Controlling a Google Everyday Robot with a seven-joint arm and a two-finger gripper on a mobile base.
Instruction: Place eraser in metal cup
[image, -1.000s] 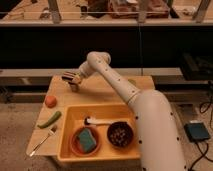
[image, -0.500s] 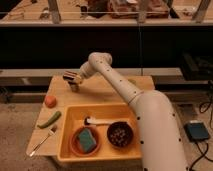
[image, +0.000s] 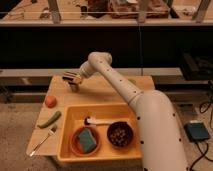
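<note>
My gripper (image: 73, 80) is at the back left of the wooden table (image: 107, 92), at the end of the white arm that reaches in from the right. It is opening to release the eraser (image: 69, 77), a small dark block with pale stripes, roughly level. The metal cup (image: 75, 87), small and dull grey, stands on the table directly under the gripper and is partly hidden by it. I cannot tell whether the eraser touches the cup's rim.
A yellow tray (image: 70, 116) at the front holds an orange bowl with a teal sponge (image: 87, 140), a dark bowl of nuts (image: 120, 134) and a white-handled brush (image: 100, 121). A red-orange fruit (image: 50, 101), a green vegetable (image: 49, 119) and a fork (image: 42, 141) lie at the left.
</note>
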